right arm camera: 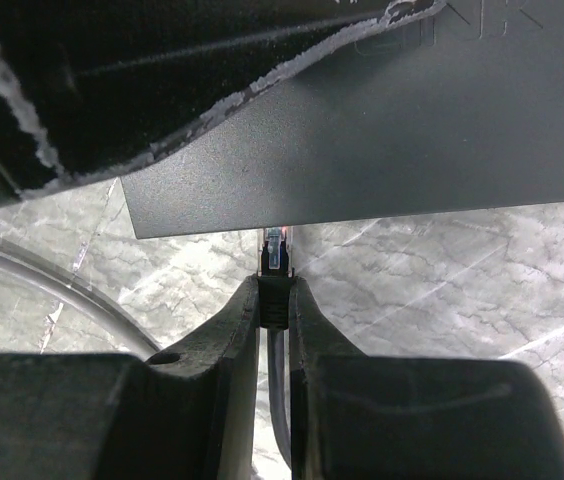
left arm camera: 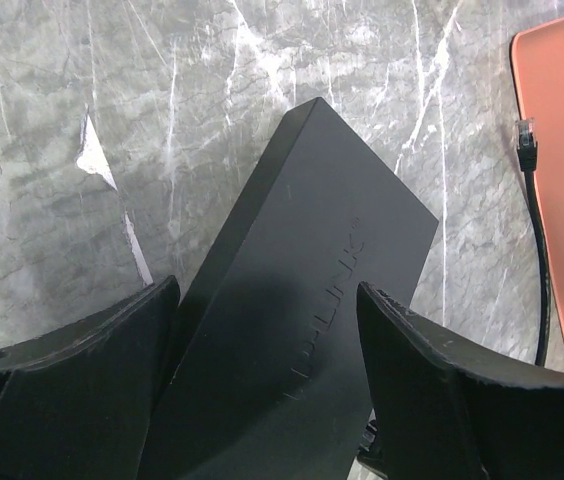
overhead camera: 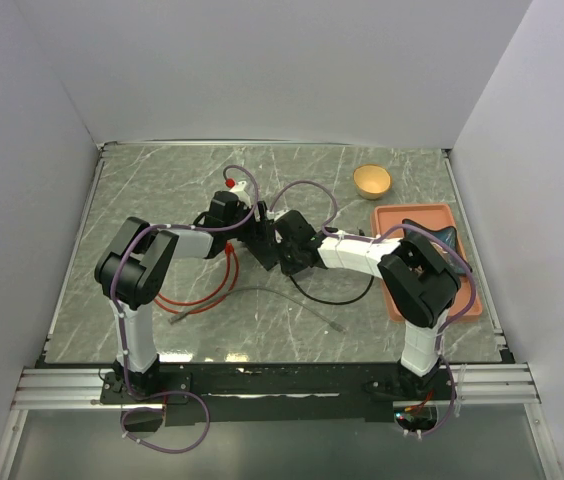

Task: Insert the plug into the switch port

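Note:
The switch point(left arm camera: 302, 230) is a flat black box lying at an angle on the marble table, mid-table in the top view point(overhead camera: 264, 248). My left gripper point(left arm camera: 267, 285) stands wide open over it. One finger point(left arm camera: 132, 340) is against the box's side edge and the other point(left arm camera: 412, 360) is above its top. My right gripper point(right arm camera: 275, 285) is shut on the black boot of the plug point(right arm camera: 276, 255). The plug's clear tip meets the lower edge of the switch point(right arm camera: 412, 130). The switch port is hidden under that edge.
An orange tray point(overhead camera: 432, 290) lies at the right, with a small yellow bowl point(overhead camera: 372, 181) behind it. Red cable loops point(overhead camera: 202, 292) and a grey cable point(overhead camera: 262, 295) lie in front of the switch. A black cable ending in another plug point(left arm camera: 527, 130) runs beside the tray point(left arm camera: 547, 150).

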### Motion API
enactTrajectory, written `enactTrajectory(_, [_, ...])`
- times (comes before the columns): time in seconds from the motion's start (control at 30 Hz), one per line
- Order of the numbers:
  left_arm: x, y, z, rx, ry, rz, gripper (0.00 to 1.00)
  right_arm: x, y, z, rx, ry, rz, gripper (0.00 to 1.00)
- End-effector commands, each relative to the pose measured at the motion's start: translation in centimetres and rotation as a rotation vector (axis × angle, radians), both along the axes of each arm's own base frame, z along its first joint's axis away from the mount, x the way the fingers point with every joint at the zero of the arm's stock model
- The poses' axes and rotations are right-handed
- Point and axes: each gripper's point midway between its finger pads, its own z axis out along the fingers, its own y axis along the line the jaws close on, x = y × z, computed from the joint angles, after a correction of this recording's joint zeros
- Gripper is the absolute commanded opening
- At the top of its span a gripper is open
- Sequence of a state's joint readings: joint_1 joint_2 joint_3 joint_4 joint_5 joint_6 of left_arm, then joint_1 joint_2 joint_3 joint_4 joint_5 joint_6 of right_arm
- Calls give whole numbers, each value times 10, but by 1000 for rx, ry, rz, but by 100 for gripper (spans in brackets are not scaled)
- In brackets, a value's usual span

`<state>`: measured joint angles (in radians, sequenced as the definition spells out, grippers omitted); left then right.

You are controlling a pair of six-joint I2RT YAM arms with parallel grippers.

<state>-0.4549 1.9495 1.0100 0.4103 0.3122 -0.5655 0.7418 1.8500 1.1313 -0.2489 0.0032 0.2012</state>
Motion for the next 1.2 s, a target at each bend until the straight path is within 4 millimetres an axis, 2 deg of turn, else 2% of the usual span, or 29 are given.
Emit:
enactTrajectory(0.0, [-11, -6, -8, -20, 46, -12, 77, 18, 15, 12, 61, -51, -24, 0])
enactTrajectory(0.37, [-22, -9, -15, -12, 54, -59, 74, 32, 27, 34, 105, -98, -23, 0])
enactTrajectory(0.63, [-28, -9, -15, 0, 58, -71, 68, 39, 31, 37, 97, -101, -22, 0])
enactTrajectory(0.87, [-36, -11, -14, -7, 58, -95, 67, 51, 38, 41, 107, -137, -29, 0])
enactTrajectory(1.17, [-44, -18, -6, -5, 27, -130, 67, 66, 32, 45, 103, -135, -80, 0])
